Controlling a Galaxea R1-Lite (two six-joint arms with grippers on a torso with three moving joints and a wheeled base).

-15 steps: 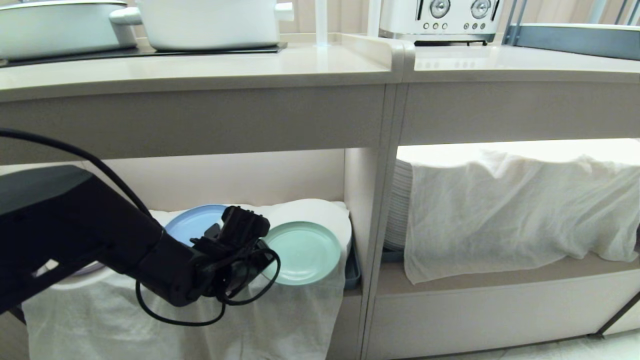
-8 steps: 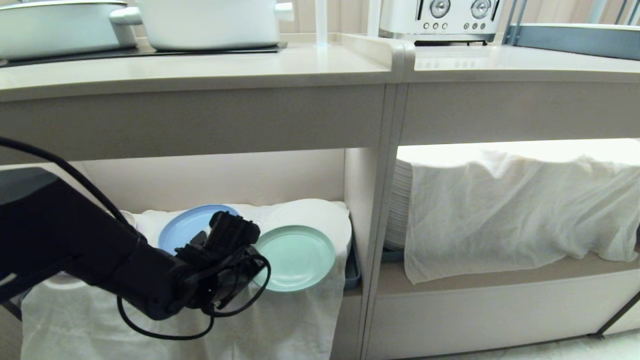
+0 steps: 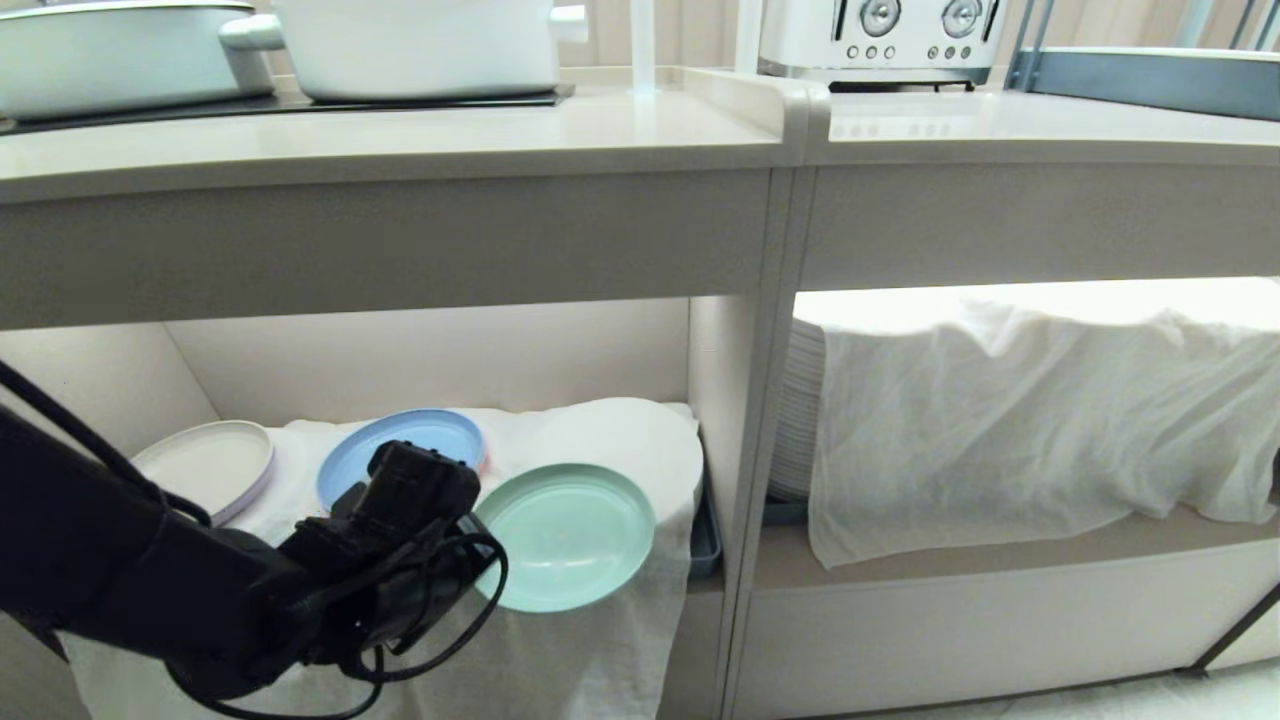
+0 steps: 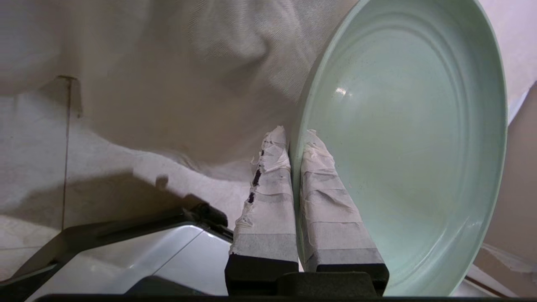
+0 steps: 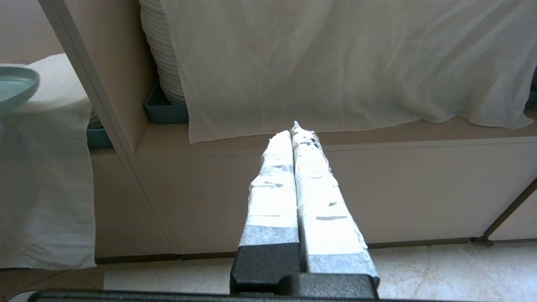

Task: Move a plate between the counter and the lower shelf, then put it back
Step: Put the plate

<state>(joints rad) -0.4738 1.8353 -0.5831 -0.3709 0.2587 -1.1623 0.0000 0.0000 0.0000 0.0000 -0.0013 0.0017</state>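
Observation:
The mint-green plate (image 3: 565, 535) hangs at the front of the lower shelf (image 3: 450, 350), out over the edge of the white cloth (image 3: 600, 430). My left gripper (image 3: 484, 545) is shut on its left rim. In the left wrist view the taped fingers (image 4: 268, 188) pinch the rim of the plate (image 4: 402, 138), one inside and one outside, with the left gripper (image 4: 293, 136) tight on it. The counter (image 3: 400, 140) runs above. My right gripper (image 5: 293, 130) is shut on nothing, low in front of the right compartment; the plate (image 5: 14, 86) shows at that view's edge.
A blue plate (image 3: 420, 440) and a cream plate (image 3: 205, 465) lie on the cloth behind my arm. White pots (image 3: 420, 45) stand on the counter, a toaster (image 3: 880, 40) on the adjoining slab. A divider post (image 3: 750, 450) separates a cloth-covered plate stack (image 3: 800, 410).
My left arm has drawn back toward the lower left, and the green plate has come forward out of the shelf with it. The cream plate is now uncovered.

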